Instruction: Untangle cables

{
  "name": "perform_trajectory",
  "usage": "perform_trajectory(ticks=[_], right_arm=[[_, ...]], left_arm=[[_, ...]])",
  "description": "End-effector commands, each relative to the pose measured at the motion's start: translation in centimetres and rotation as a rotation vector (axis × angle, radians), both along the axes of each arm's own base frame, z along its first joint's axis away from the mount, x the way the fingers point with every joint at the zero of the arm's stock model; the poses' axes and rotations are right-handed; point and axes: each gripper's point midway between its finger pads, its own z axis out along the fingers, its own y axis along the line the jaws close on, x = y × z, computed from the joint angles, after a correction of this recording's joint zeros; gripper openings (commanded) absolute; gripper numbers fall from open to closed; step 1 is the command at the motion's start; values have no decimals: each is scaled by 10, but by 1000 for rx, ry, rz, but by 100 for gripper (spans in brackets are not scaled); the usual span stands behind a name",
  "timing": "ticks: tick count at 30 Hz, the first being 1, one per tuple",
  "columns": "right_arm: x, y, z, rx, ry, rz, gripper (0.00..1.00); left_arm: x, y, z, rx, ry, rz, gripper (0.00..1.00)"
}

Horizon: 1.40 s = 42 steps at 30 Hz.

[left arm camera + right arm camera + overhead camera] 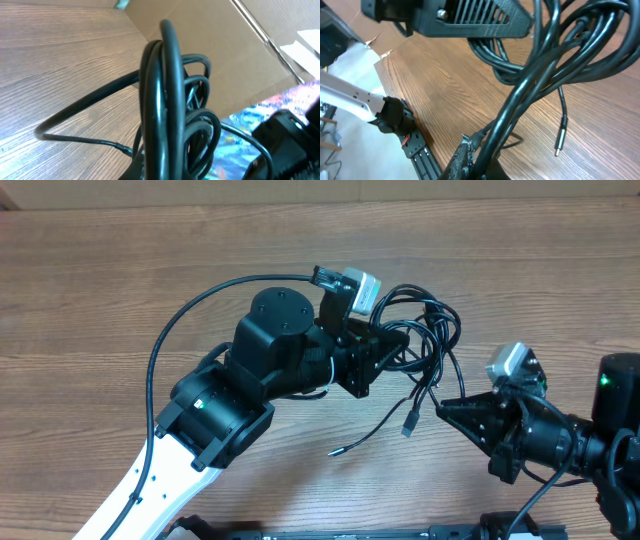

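Left end effector, right end effector both clamp cables; wood-grain table.

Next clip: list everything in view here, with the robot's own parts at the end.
table: one, brown wood grain, under everything
cables: one tangled bunch, black, above the table between the grippers
plug ends: two, one silver-tipped, dangling from the bunch
cardboard: one sheet, tan, beyond the table edge
left gripper: one, black, shut on the cables
right gripper: one, black, shut on a strand of the cables
left arm: white and black
right arm: black
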Motion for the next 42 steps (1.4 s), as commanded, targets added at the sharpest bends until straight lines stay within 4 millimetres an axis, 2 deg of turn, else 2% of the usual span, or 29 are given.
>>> perform_trajectory(ticks=[1,6,10,14,21,24,26,28,36,42], right_arm=[[-7,4,4,14,-26,50,4],[-15,1,-10,-19,41,44,4],[-16,-4,-18,-52,79,12,4],[-16,-5,-18,-53,83,9,4],[8,-18,-17,-42,144,-184,4],[32,-37,-18,-21,210,-416,4],[41,-47,-18,-9,235,-523,4],[45,-50,-16,12,243,-558,4],[58,-49,0,93,215,-601,4],[62,-53,1,102,218,-643,4]], left_arm=[[14,8,8,-14,-3,96,4],[30,20,3,2,25,223,4],[44,38,-11,-4,147,399,4],[47,46,-21,-24,249,485,4],[45,46,-25,-46,313,505,4],[43,46,-26,-38,313,497,4],[39,42,-25,-8,268,441,4],[36,39,-25,36,203,385,4],[28,41,-37,295,-119,188,4],[27,45,-45,397,-219,128,4]])
